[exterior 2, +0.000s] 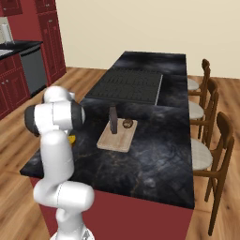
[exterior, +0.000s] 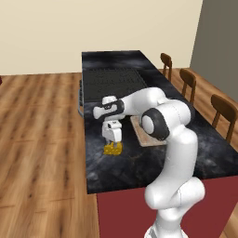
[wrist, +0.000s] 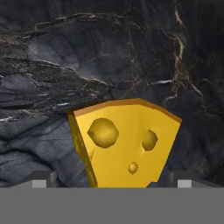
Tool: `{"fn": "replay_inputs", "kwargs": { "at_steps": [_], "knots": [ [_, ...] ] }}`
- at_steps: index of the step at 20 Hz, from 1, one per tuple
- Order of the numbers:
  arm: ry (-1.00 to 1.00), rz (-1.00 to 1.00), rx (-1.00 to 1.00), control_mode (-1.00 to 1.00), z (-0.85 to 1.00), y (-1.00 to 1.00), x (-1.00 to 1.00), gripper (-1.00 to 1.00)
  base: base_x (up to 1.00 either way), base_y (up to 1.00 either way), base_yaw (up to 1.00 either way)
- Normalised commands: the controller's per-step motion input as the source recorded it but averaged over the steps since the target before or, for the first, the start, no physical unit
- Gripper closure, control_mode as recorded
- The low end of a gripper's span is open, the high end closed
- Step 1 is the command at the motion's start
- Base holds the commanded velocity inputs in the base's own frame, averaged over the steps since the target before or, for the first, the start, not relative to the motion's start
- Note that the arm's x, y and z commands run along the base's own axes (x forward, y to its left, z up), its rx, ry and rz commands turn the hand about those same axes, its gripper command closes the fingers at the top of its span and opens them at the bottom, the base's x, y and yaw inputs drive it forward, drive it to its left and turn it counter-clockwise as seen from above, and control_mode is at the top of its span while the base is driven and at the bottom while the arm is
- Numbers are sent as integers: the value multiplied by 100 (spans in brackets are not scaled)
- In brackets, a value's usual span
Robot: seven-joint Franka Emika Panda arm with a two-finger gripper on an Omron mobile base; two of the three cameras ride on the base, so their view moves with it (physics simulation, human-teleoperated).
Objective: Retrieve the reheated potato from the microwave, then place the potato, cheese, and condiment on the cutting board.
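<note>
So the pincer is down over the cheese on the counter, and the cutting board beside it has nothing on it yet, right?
Not quite. The pincer is down over the cheese on the counter, but the cutting board is not bare: the right base view shows the condiment standing on it, with a small brown round thing beside the bottle.

a dark marbled desk [exterior 2: 154,159] carries a black ridged cooktop [exterior 2: 129,85] toward its far end. three brown wooden chairs [exterior 2: 213,154] line its right side. wood floor [exterior: 42,139] spreads left; red cabinets [exterior 2: 49,37] stand far left.
</note>
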Motion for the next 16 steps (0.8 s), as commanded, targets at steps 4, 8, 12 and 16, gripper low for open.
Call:
{"fn": "replay_inputs", "kwargs": {
  "at_steps": [4, 8, 12, 16],
  "knots": [
    [7, -7, -3, -100, -16, 3, -2, -100, 0, 0, 0],
    [-3, -3, -4, -100, -22, 0, -8, -100, 0, 0, 0],
    [-19, 0, -7, -100, -29, 1, -22, -100, 0, 0, 0],
    [-33, -1, -4, -100, -27, 0, -21, -100, 0, 0, 0]
  ]
}}
